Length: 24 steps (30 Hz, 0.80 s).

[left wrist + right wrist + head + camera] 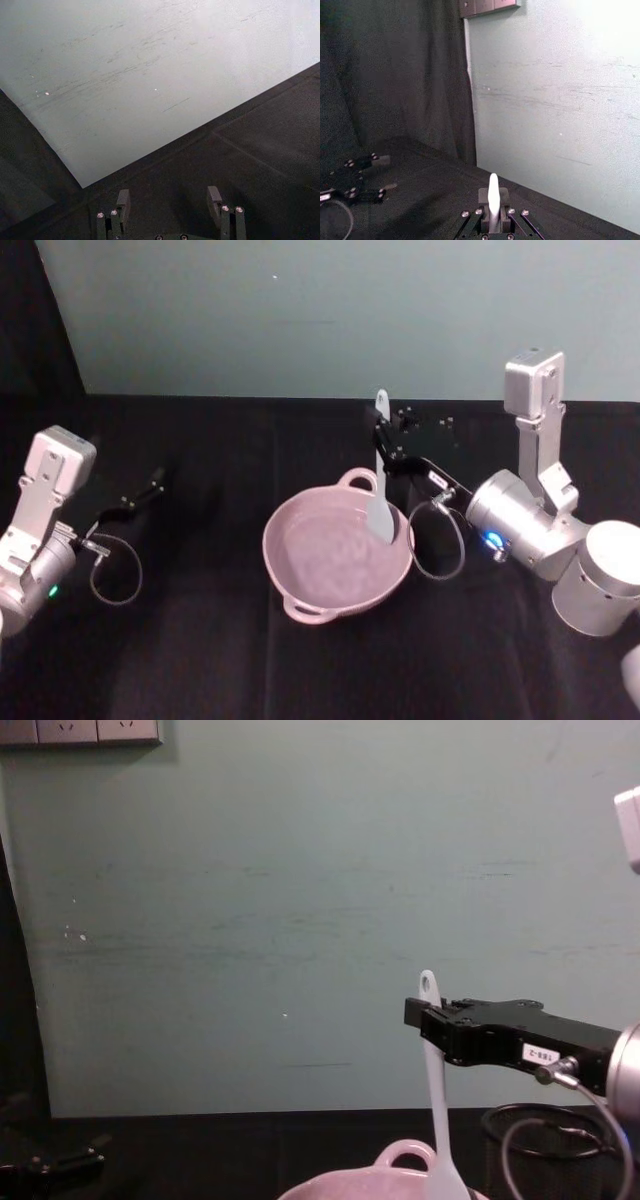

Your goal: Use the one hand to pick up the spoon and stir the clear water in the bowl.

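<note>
The pale pink bowl sits mid-table, holding clear water, a loop handle on its far rim. My right gripper hovers above the bowl's far right rim, shut on the white spoon by its upper handle. The spoon hangs nearly upright, its flat head lowered inside the bowl near the right side. In the chest view the spoon drops from the right gripper into the bowl. The handle tip stands between the jaws in the right wrist view. My left gripper rests open at the left, apart from everything.
A black cloth covers the table, with a pale green wall behind it. A black wire-mesh cup stands behind the bowl at the right. Cable loops hang off both wrists.
</note>
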Motion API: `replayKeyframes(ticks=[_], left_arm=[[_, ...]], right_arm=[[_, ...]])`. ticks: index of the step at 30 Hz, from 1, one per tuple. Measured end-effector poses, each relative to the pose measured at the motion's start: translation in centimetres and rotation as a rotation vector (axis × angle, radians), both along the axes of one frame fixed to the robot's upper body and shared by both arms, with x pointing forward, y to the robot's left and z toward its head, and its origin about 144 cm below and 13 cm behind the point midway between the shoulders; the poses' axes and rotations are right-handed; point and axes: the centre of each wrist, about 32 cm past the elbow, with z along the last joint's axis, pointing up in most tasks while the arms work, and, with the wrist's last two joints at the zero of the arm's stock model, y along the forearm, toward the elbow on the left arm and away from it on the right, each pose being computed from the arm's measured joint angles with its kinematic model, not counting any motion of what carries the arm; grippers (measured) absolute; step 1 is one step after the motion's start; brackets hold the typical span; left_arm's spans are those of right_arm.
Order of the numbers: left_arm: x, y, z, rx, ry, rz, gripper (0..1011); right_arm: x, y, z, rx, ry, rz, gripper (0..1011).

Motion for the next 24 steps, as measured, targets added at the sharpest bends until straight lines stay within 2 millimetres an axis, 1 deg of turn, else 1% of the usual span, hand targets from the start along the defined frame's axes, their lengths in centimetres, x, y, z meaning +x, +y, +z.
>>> replayKeyframes(ticks=[4, 7, 11, 12, 13, 14, 18, 24], left_arm=[[0.0, 0.0, 0.0, 0.0, 0.0, 0.0, 1011], [0.0, 0.0, 0.0, 0.0, 0.0, 0.0, 1011], [0.0, 0.0, 0.0, 0.0, 0.0, 0.0, 1011], [0.0, 0.0, 0.0, 0.0, 0.0, 0.0, 1011], [0.0, 0.0, 0.0, 0.0, 0.0, 0.0, 1011], [0.0, 0.0, 0.0, 0.0, 0.0, 0.0, 1011], [0.0, 0.0, 0.0, 0.0, 0.0, 0.0, 1011], [0.0, 0.0, 0.0, 0.0, 0.0, 0.0, 1011]], right_arm=[[-0.9, 0.0, 0.3, -0.012, -0.002, 0.013, 121], [-1.6, 0.6, 0.4, -0.017, -0.003, 0.043, 120], [-2.2, 1.9, 0.4, -0.016, 0.002, 0.096, 120], [-2.4, 2.7, 0.3, -0.013, 0.006, 0.122, 120], [-2.4, 3.0, 0.2, -0.012, 0.007, 0.131, 120], [-2.5, 3.8, 0.1, -0.009, 0.008, 0.156, 120], [-2.5, 5.5, 0.2, -0.007, 0.002, 0.2, 120], [-2.0, 6.7, 0.8, 0.007, -0.028, 0.221, 121]])
